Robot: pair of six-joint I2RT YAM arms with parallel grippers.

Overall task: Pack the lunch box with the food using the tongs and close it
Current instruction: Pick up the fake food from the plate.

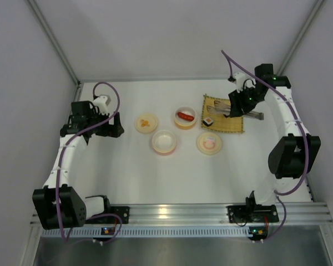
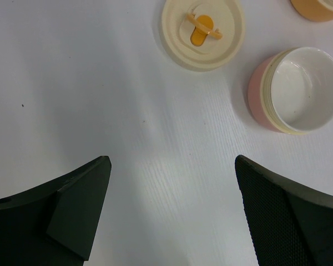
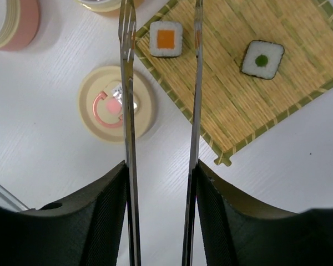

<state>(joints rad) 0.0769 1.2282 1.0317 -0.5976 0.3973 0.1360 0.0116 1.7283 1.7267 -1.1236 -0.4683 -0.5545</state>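
the left arm [image 1: 64,158] is reaching forward, the left gripper [image 2: 171,166] hanging with fingers [image 2: 77,205] spread wide and nothing between them, while the right arm [image 1: 291,124] is bending inward at the elbow, the right gripper [image 3: 161,169] pinching the tongs [image 3: 127,83].

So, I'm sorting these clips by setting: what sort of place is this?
Probably a robotics lab cell: plain white walls around a white table, left arm and right arm bolted to a metal rail, toy sushi roll on a bamboo mat.

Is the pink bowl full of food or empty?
Empty. The pink bowl shows only its bare white inside, with no food in it and no lid on top.
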